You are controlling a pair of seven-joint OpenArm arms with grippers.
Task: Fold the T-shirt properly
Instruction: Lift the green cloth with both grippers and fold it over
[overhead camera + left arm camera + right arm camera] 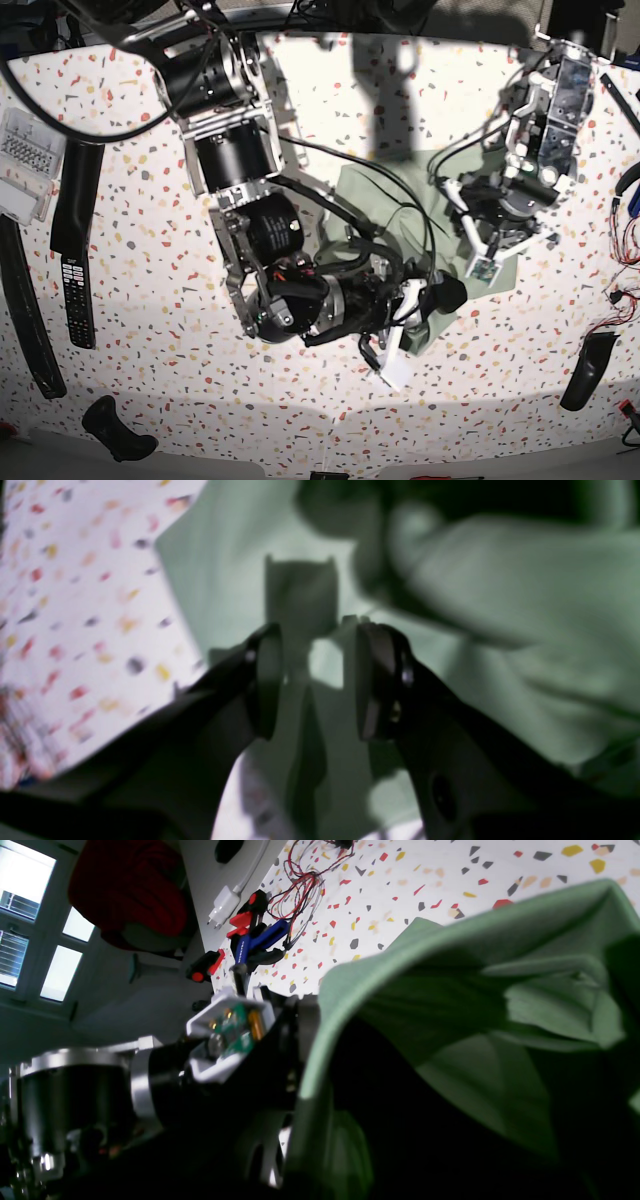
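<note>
T-shirt point(225, 580), sage green: on the table point(100, 580), beneath and between the left gripper's point(317, 680) parted, empty-looking fingers; long axis unclear. Right gripper: closed, shirt fold draped at it, grip probable; seemingly nearer the raised cloth.

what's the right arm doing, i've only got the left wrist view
Observer: In the base view, the right arm reaches in over the T-shirt.
Operator: is any of the cloth up off the table over there
Observer: Yes, the right wrist view shows a fold of it arching above the speckled table.
Operator: any clutter past the shirt
Observer: A blue-handled tool lies beside a tangle of thin wires.
</note>
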